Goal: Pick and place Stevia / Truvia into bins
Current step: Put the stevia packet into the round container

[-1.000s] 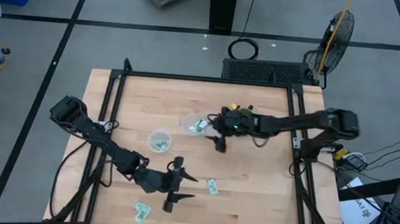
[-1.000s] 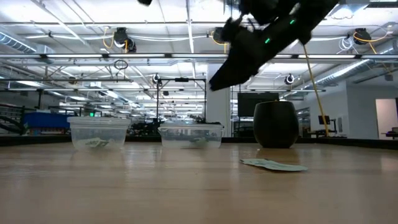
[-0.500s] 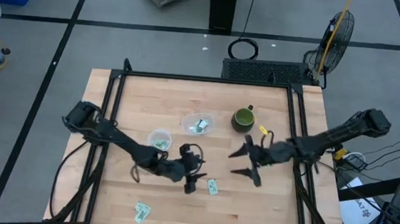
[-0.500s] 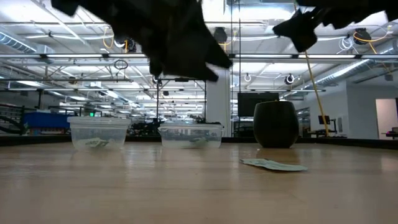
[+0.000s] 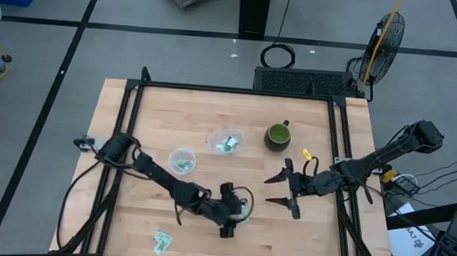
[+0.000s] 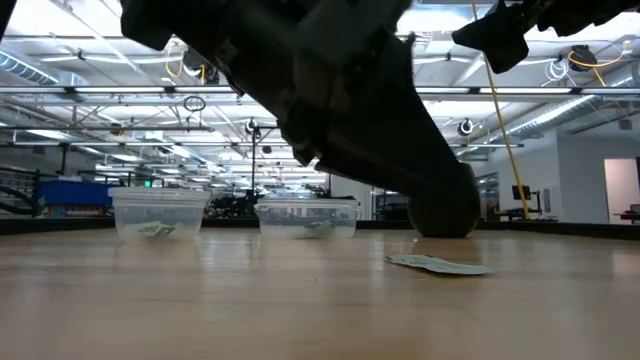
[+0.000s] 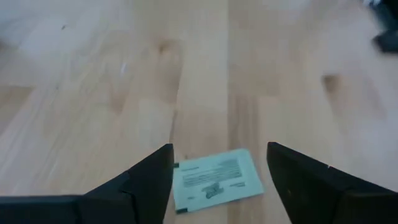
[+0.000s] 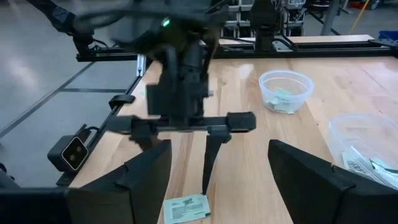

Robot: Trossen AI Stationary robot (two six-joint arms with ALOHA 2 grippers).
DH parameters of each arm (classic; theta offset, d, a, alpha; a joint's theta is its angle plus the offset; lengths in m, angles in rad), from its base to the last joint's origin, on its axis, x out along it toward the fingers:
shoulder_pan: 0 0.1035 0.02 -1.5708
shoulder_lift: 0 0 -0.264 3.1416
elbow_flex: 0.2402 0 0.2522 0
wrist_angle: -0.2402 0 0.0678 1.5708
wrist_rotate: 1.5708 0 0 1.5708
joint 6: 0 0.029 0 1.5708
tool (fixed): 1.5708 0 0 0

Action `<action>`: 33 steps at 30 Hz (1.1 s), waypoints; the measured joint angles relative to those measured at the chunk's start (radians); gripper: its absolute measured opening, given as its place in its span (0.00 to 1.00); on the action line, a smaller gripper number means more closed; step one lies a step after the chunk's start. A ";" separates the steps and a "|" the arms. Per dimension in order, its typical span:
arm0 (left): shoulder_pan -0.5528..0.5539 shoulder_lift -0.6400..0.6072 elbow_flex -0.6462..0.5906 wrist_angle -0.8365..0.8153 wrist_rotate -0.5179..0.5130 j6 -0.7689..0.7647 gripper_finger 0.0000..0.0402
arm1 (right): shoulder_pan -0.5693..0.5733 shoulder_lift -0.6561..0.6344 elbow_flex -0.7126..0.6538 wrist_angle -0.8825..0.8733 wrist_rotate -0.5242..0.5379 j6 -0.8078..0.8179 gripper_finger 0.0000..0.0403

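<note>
One pale green Stevia sachet lies flat on the wood, between my left gripper's open fingers, which touch nothing. From above the left gripper covers most of that sachet. Two more sachets lie overlapping near the table's near edge. The round bin and the rounded-square bin both hold sachets. My right gripper hangs open in the air right of the left one, near the mug.
The dark green mug stands right of the rounded-square bin, near the table's far side. In the right wrist view the left gripper stands above the sachet, with the round bin behind it. A black frame rail borders the right side.
My left gripper has swung toward the table's right edge and come down over the sachet, fingers open on either side of it. My right gripper has drawn back from the rounded-square bin toward the right and near edges, then held almost still. The sachets have not moved.
</note>
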 joint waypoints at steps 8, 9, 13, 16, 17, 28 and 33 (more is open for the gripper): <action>-0.012 0.007 0.038 -0.062 -0.033 -0.031 0.80 | 0.000 0.000 0.000 0.001 0.000 0.000 0.64; -0.009 0.013 0.038 -0.063 -0.031 -0.033 0.81 | 0.000 0.000 0.000 0.000 -0.001 0.000 0.64; 0.004 0.044 0.037 -0.055 0.014 -0.055 0.80 | 0.000 0.000 0.000 0.000 -0.001 0.015 0.64; 0.013 0.066 0.038 -0.045 0.056 -0.065 0.78 | 0.000 0.000 0.000 -0.010 -0.001 0.016 0.64; 0.015 0.067 0.037 -0.053 0.060 -0.066 0.77 | 0.000 0.001 0.000 -0.008 -0.001 0.015 0.64; 0.014 0.111 0.040 -0.017 0.079 -0.017 0.69 | -0.001 0.001 0.000 -0.007 0.026 0.010 0.64; 0.017 0.120 0.040 -0.019 0.079 -0.019 0.64 | -0.001 0.001 0.000 -0.010 0.027 0.008 0.64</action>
